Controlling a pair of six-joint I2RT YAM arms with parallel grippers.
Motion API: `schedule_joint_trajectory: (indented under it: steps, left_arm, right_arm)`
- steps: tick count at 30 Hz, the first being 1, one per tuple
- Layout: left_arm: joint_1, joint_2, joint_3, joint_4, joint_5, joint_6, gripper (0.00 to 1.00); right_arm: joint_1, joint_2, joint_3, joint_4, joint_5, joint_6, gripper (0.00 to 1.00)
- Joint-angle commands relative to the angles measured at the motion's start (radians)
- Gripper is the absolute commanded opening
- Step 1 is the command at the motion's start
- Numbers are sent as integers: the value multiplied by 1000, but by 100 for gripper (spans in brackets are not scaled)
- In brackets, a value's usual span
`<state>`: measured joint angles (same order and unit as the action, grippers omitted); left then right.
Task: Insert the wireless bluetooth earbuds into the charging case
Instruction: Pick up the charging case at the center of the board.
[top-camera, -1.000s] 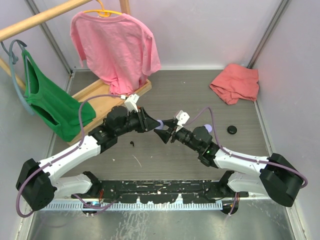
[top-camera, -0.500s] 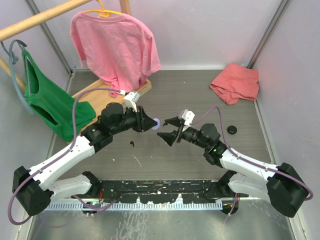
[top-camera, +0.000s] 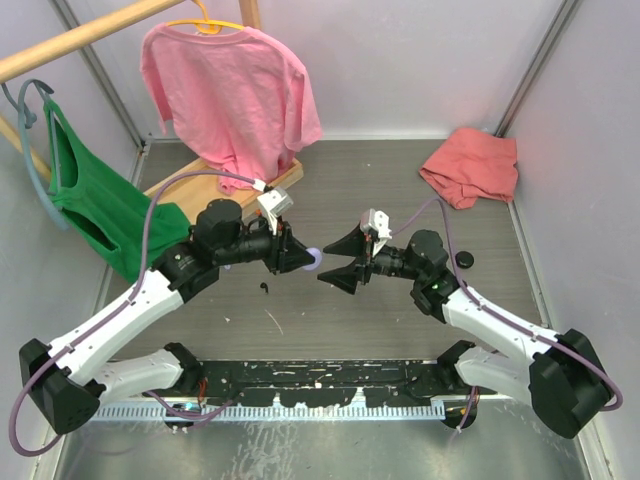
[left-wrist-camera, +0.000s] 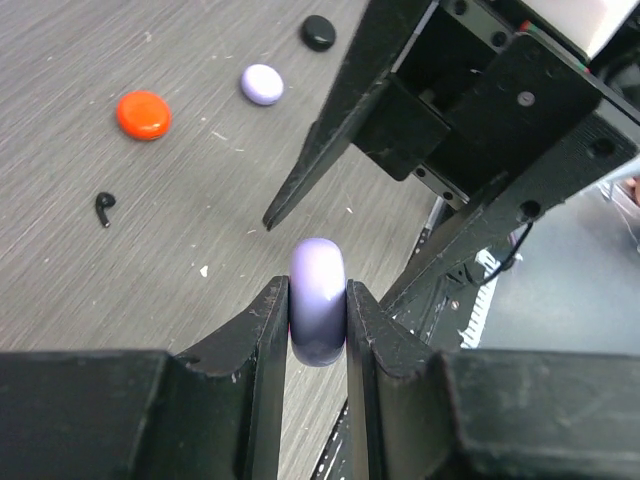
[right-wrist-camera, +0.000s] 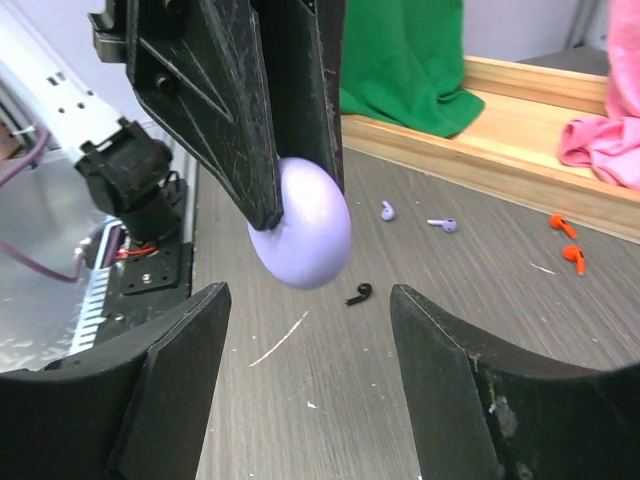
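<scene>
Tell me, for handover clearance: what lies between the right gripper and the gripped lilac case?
Nothing: the top view shows only open air between the right gripper and the gripped lilac case.

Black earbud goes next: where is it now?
In the top view, the black earbud lies on the table left of centre, toward the bases from the left end effector; the gripped lilac case is the nearest case in view.
</scene>
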<state>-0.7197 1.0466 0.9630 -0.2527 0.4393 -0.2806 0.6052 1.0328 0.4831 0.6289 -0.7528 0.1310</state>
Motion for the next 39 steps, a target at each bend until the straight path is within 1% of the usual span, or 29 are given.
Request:
schedule_joint_trajectory:
  steps: [1, 3, 11, 14, 21, 27, 35, 37, 39]
  left_arm:
    - [-1, 1, 62, 35, 152, 108, 19]
    - [-1, 10, 67, 43, 187, 128, 19]
    - [0, 35, 80, 83, 287, 197, 20]
    - [-1, 37, 88, 75, 293, 219, 22]
    - [-1, 23, 79, 63, 304, 249, 23]
    - [-2, 15, 69, 67, 304, 253, 22]
    - [-1, -7, 54, 89, 298, 253, 22]
    - [-2, -14, 46, 96, 298, 252, 25]
    - [-1, -21, 38, 98, 294, 250, 28]
  right_arm:
    - [-2, 14, 75, 31, -123, 44, 70]
    - [-2, 19, 86, 34, -138, 53, 69]
    - [-2, 50, 112, 67, -209, 102, 61]
    - [-2, 60, 117, 72, -228, 115, 57]
    - [-3, 67, 114, 103, -259, 142, 47]
    - [-2, 73, 112, 143, -275, 172, 35]
    - [-2, 81, 104, 149, -281, 175, 20]
    - [-2, 84, 104, 154, -286, 179, 15]
    - [-2, 84, 103, 159, -288, 182, 8]
